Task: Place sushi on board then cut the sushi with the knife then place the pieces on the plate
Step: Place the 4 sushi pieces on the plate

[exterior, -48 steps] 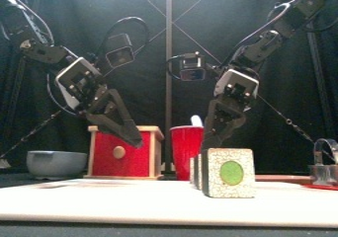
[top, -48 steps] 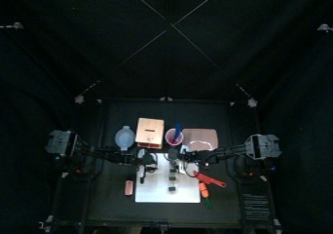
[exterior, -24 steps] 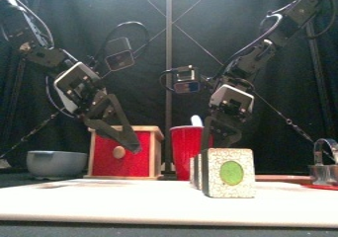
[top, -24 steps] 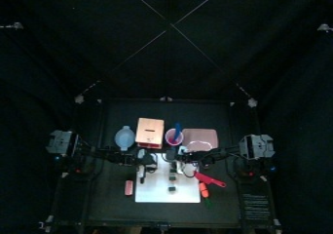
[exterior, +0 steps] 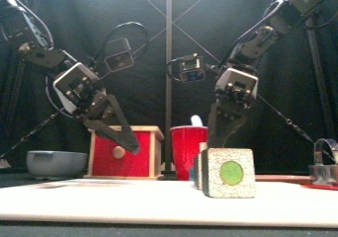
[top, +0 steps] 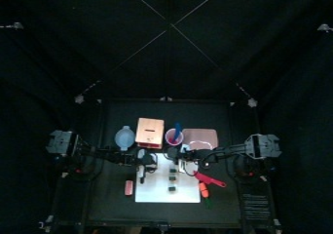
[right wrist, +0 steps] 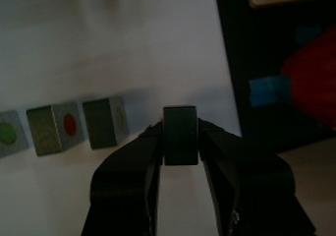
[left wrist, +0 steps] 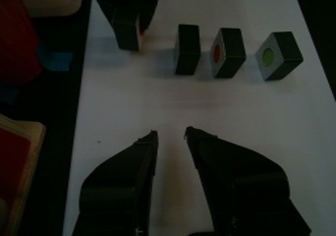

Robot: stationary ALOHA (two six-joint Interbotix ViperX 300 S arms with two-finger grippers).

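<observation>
Three pieces [left wrist: 226, 53] of the roll stand in a row on the board [left wrist: 197, 102], a little apart from one another. We see a fourth, the held piece [right wrist: 180, 135], clamped between the jaws of the right gripper [right wrist: 180, 132] just beside the row's end. Whether it touches the board we cannot tell. The left gripper [left wrist: 171, 135] hangs over bare board nearby, its jaws a small way apart with nothing between them. Behind the board stand the box [exterior: 123, 154] and the cup [exterior: 189, 152], and the bowl [exterior: 53, 163] sits left of the box. Our top view adds the pink tray [top: 200, 137] at the back right, and a red toy [top: 208, 182] lying at the board's right edge. From the front, the nearest piece [exterior: 231, 172], with its green centre, hides whatever is lined up behind it and covers part of the cup. The left wrist view sets all three out side by side.
</observation>
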